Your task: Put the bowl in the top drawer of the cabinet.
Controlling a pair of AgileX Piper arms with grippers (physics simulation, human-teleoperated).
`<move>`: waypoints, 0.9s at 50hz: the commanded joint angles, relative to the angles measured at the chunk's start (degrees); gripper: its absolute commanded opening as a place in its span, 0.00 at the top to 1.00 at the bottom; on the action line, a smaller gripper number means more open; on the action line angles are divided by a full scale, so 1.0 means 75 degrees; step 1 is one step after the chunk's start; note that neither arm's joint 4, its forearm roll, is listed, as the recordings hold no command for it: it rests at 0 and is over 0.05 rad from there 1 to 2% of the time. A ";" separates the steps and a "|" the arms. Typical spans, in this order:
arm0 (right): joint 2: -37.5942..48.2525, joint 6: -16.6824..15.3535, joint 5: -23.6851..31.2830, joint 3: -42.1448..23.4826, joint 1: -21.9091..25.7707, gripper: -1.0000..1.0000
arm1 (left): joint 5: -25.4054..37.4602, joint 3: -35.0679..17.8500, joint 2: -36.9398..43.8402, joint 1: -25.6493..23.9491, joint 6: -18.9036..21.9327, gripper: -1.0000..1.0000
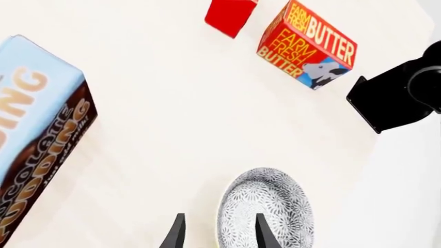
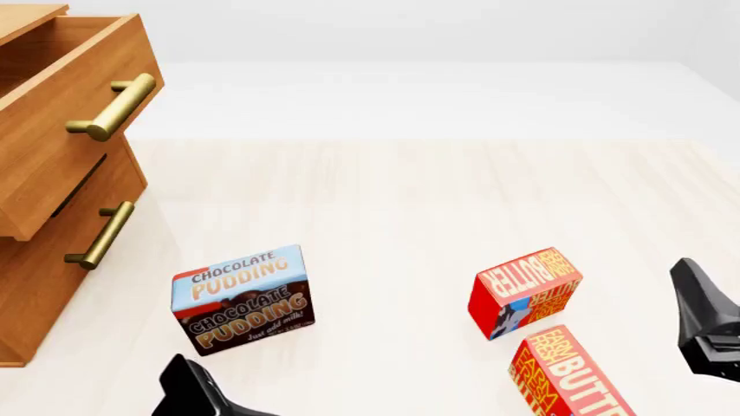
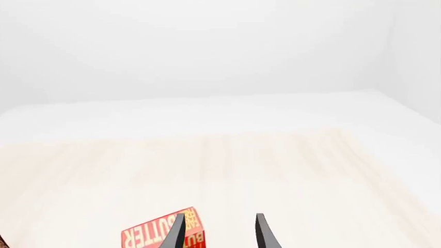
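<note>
The bowl (image 1: pixel 272 201), grey with a fine speckled pattern, shows only in the left wrist view and lies on the table. My left gripper (image 1: pixel 219 235) is open, and the bowl's near rim sits between its two fingers. One finger (image 1: pixel 265 233) overlaps the bowl's inside and the other stands just outside the rim. In the front view the bowl is out of frame. The cabinet (image 2: pixel 47 286) stands at the far left with its top drawer (image 2: pixel 58 130) pulled out. My right gripper (image 3: pixel 219 232) is open over bare table and holds nothing.
A chocolate pudding box (image 2: pixel 243 299) stands in front of the cabinet. Two red butter boxes (image 2: pixel 522 293) (image 2: pixel 567 373) lie at the right near the right arm (image 2: pixel 705 321). The lower drawer's brass handle (image 2: pixel 102 234) is below the open drawer.
</note>
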 commanded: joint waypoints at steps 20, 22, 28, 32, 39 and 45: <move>0.0375 -0.0026 -0.0213 0.0003 -0.0036 0.00 | -0.0873 0.0063 0.0879 -0.0121 -0.0249 0.00; 0.0393 -0.0025 -0.0223 0.0003 -0.0043 0.00 | -0.0935 0.0060 0.0949 -0.0142 -0.0277 0.00; 0.0422 -0.0028 -0.0240 0.0003 -0.0052 0.00 | -0.1225 0.0095 0.1204 -0.0184 -0.0346 0.00; 0.0457 -0.0032 -0.0260 0.0003 -0.0055 0.00 | -0.1439 0.0110 0.1410 -0.0232 -0.0400 0.00; 0.0559 -0.0061 -0.0317 0.0003 -0.0074 0.00 | -0.1693 0.0153 0.1607 -0.0237 -0.0475 0.00; 0.0590 -0.0067 -0.0335 0.0004 -0.0078 0.00 | -0.1912 0.0178 0.1823 -0.0257 -0.0538 0.00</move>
